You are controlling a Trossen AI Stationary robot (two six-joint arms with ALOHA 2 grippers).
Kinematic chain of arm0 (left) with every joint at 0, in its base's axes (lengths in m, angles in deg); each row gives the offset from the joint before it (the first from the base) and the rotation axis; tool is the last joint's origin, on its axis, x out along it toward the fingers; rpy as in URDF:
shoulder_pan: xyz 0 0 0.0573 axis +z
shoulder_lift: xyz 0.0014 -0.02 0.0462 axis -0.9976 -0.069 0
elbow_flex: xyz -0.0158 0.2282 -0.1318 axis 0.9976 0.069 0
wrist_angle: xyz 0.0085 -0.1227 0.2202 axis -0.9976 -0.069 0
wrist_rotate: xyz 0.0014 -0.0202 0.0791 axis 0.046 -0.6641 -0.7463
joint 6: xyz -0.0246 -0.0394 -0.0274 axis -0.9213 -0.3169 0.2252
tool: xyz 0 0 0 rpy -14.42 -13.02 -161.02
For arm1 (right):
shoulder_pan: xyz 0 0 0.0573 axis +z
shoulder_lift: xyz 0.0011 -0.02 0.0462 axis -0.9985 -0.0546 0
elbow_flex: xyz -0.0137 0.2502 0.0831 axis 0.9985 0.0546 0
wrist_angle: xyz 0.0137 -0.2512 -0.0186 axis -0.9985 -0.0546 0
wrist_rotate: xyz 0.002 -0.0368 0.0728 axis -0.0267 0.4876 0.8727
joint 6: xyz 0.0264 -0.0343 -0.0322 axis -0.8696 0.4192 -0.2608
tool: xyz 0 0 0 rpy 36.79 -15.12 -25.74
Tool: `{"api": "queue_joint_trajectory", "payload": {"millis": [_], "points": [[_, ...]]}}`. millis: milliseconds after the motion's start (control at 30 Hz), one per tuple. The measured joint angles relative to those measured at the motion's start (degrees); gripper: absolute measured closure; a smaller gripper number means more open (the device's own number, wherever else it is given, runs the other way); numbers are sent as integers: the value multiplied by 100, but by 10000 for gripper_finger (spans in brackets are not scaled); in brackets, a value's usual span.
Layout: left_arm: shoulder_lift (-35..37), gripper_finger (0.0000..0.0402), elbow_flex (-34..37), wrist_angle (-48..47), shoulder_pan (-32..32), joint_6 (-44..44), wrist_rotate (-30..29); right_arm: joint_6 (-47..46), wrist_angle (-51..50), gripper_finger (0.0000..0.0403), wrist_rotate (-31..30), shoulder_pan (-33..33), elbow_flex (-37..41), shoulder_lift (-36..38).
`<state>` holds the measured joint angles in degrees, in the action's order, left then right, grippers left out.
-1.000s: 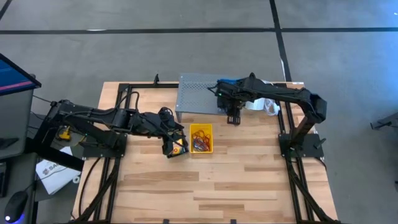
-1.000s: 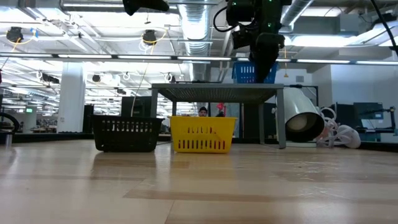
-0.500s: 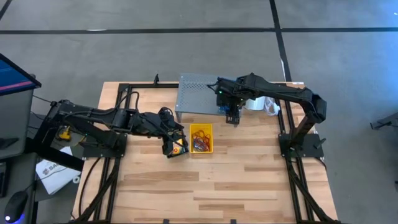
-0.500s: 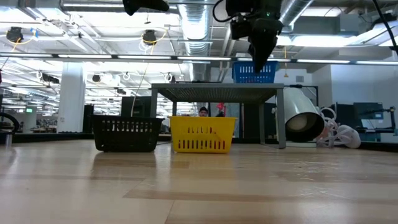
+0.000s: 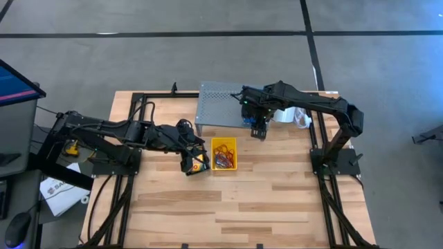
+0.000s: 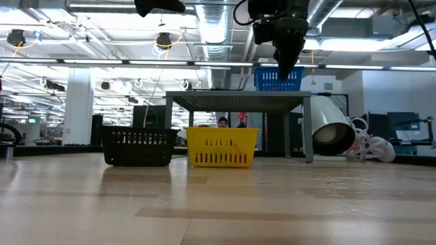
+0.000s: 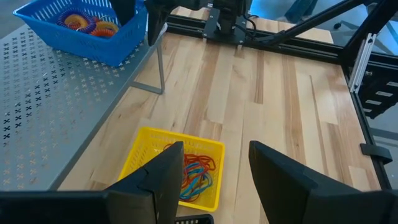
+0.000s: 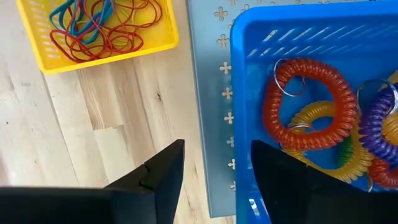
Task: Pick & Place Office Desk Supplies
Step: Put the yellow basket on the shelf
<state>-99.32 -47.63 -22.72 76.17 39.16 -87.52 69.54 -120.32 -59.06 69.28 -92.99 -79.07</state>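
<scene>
The right gripper (image 5: 258, 131) is hovering open and empty over the riser's (image 5: 218, 104) edge, beside the blue basket (image 8: 323, 99) of coils (image 8: 308, 102) (bands (image 8: 102, 28) are lying in the yellow basket (image 5: 223, 153)). The step looks like a reach; next calls for lowering onto a coil. The left gripper (image 7: 211, 180) is waiting open, near the yellow basket.

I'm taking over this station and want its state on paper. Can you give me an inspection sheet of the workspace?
Surface: wooden table, bare in the near half.
Job's things: yellow basket holding red and blue rubber bands; blue basket on the grey perforated riser, holding coiled wrist bands; black basket beside the yellow one.
Clutter: white roll lying by the riser.
Grippers: left tool open, above the black basket; right tool open, empty, over the blue basket's edge.
Cables: bundles along the left arm.
Surroundings: monitor at left; open hall behind.
</scene>
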Motion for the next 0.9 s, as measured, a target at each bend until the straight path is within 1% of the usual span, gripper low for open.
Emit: {"api": "queue_joint_trajectory", "payload": {"millis": [200, 467, 633, 767, 900], "points": [[2, 225, 0, 0, 0, 0, 0, 1, -53, 223, 0, -2, -43, 0], [0, 225, 0, -2, 0, 0, 0, -40, -447, 223, -14, -2, -876, 14], [0, 225, 0, -2, 0, -2, 0, -254, -735, 223, -15, 53, -1134, 15], [0, 225, 0, -2, 0, 0, 0, -323, -889, 223, -17, 296, -1247, 9], [0, 225, 0, -2, 0, 0, 0, -393, -876, 223, -115, 695, -1374, 9]]}}
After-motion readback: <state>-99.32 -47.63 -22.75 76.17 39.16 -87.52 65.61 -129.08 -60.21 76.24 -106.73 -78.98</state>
